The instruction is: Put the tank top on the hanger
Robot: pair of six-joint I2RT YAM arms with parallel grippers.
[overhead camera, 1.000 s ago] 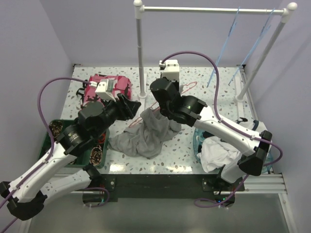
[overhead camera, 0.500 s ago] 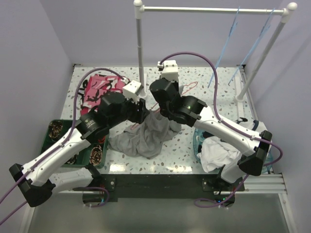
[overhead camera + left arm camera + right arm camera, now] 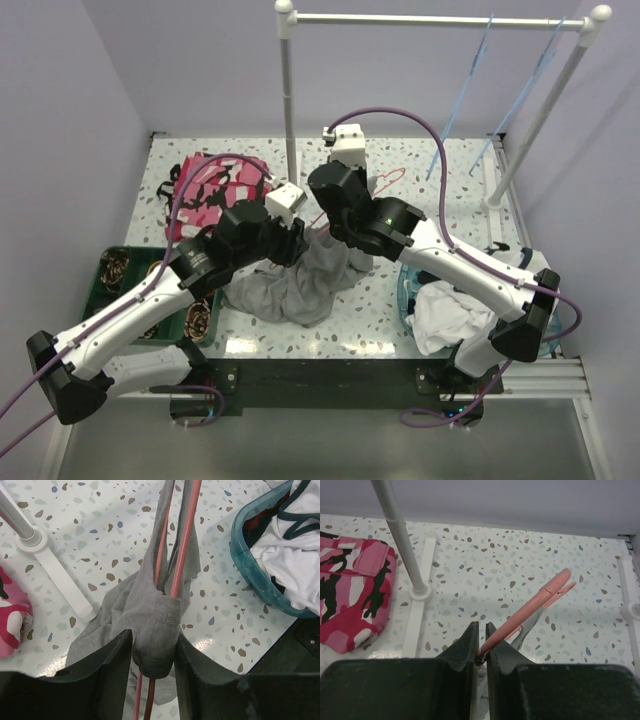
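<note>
The grey tank top (image 3: 300,285) lies bunched on the table, its upper part threaded on the pink hanger (image 3: 388,181). In the left wrist view the hanger's wires (image 3: 182,545) run through the grey fabric (image 3: 150,615). My left gripper (image 3: 152,640) is closing on a wad of that fabric, which fills the gap between both fingers. My right gripper (image 3: 480,650) is shut on the hanger wire (image 3: 530,612), which slants up to the right with a grey strap (image 3: 522,630) hanging from it. In the top view the wrist hides the right fingers.
A white clothes rack (image 3: 290,100) stands at the back with light-blue hangers (image 3: 465,90) on its bar. Pink camouflage cloth (image 3: 215,185) lies back left. A green bin (image 3: 110,290) sits front left. A blue basket (image 3: 250,570) holds a white garment (image 3: 295,560) at the right.
My left arm has come down at the tank top by the hanger, and its jaws have narrowed onto the fabric. The right arm has stayed put.
</note>
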